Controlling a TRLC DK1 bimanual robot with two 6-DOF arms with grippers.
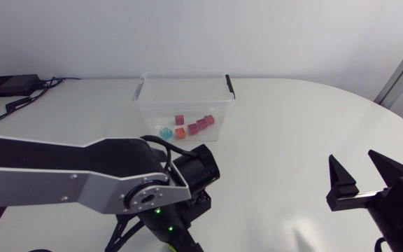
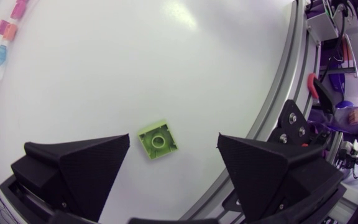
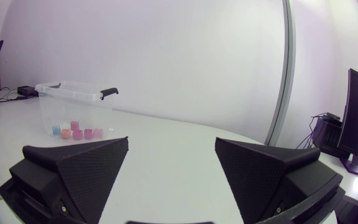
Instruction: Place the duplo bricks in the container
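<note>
A lime-green duplo brick [image 2: 158,140] lies upside down on the white table, close to its front edge. My left gripper [image 2: 173,142] hangs above it, open, one finger on each side and neither touching. In the head view my left arm [image 1: 82,178] comes in from the left and covers most of the brick. The clear container [image 1: 184,98] stands at the back middle and holds several bricks [image 1: 191,126] in pink, red, orange and blue. My right gripper [image 1: 359,178] stands open at the front right with nothing between its fingers [image 3: 73,171].
The table's front edge [image 2: 263,124] runs just beyond the green brick. The container's black handles [image 1: 229,85] stick out at its sides. A black box with cables [image 1: 9,85] sits at the back left corner.
</note>
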